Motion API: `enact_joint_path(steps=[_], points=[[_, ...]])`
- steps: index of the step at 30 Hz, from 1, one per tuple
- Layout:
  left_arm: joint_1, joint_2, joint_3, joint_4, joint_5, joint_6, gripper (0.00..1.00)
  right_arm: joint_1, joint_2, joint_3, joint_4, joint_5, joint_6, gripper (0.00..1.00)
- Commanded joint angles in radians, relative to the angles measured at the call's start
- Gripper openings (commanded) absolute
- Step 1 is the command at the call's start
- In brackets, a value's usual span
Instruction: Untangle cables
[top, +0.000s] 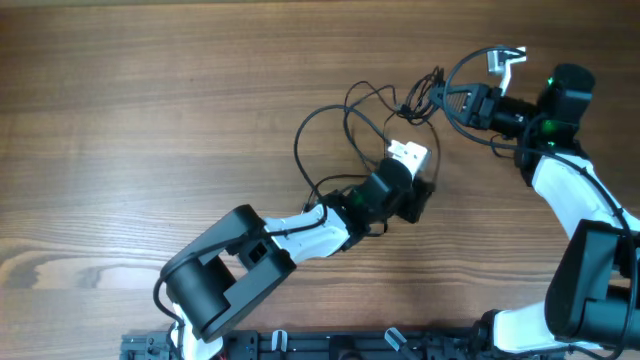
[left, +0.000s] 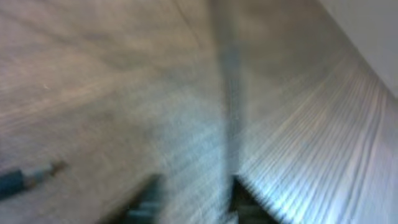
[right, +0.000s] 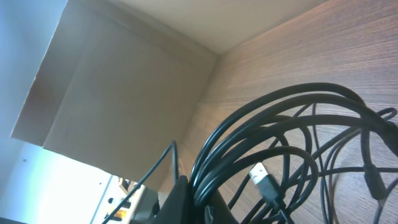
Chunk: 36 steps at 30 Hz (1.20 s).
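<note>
— Where the table lies between the 2 arms, what is there?
— The cables, a loose black tangle. 1 wide loop lies beside the left gripper.
— Is that gripper clamped?
— I cannot tell; its wrist view is all blur.
— And the right gripper?
— Closed on the cables, it seems. In its wrist view they bunch tightly into its fingers.

- Table: warm brown wood with darker, streaky grain lines.
- Cables: plain black; one plug has a silvery-white tip.
- Arms: white shells with black joints; the right one shows small green lights.
- Wall: flat beige.
</note>
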<state>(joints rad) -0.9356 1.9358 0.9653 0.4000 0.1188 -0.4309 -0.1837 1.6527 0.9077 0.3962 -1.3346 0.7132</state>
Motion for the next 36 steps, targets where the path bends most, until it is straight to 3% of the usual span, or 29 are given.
enact_joint_path(steps=[1, 7, 11, 14, 18, 19, 21, 26, 28, 31, 33, 36], points=[[-0.006, 0.009, 0.000, -0.105, 0.076, 0.067, 0.04, 0.002, -0.015, 0.016, 0.002, -0.008, 0.000, 0.05], [0.013, -0.113, 0.000, -0.365, 0.075, 0.226, 0.04, 0.001, -0.015, 0.016, -0.037, 0.028, -0.032, 0.04], [0.037, -0.280, 0.000, -0.540, 0.056, 0.401, 0.04, 0.001, -0.015, 0.016, -0.108, 0.163, -0.036, 0.04], [0.060, -0.405, 0.000, -0.712, -0.064, 0.488, 0.06, 0.001, -0.015, 0.016, -0.142, 0.224, -0.036, 0.06], [0.103, -0.518, 0.000, -0.871, -0.261, 0.498, 0.45, 0.001, -0.015, 0.016, -0.179, 0.228, -0.036, 0.24], [0.115, -0.531, 0.000, -0.884, -0.267, 0.498, 1.00, 0.001, -0.015, 0.016, -0.197, 0.228, -0.037, 0.37], [0.138, -0.541, 0.000, -0.886, -0.266, 0.491, 1.00, 0.001, -0.015, 0.016, -0.252, 0.229, -0.077, 0.48], [0.183, -0.539, 0.000, -0.882, -0.266, 0.440, 1.00, 0.001, -0.015, 0.016, -0.473, 0.388, -0.176, 0.53], [0.195, -0.539, 0.000, -0.877, -0.266, 0.414, 1.00, 0.001, -0.015, 0.016, -0.560, 0.492, -0.204, 0.49], [0.201, -0.539, 0.000, -0.872, -0.266, 0.415, 1.00, 0.001, -0.015, 0.016, -0.659, 0.638, -0.220, 0.29], [0.201, -0.539, 0.000, -0.862, -0.266, 0.415, 1.00, 0.001, -0.016, 0.016, -0.717, 0.740, -0.220, 0.25], [0.201, -0.539, 0.000, -0.838, -0.257, 0.415, 1.00, 0.001, -0.016, 0.016, -0.833, 0.957, -0.216, 0.26]])
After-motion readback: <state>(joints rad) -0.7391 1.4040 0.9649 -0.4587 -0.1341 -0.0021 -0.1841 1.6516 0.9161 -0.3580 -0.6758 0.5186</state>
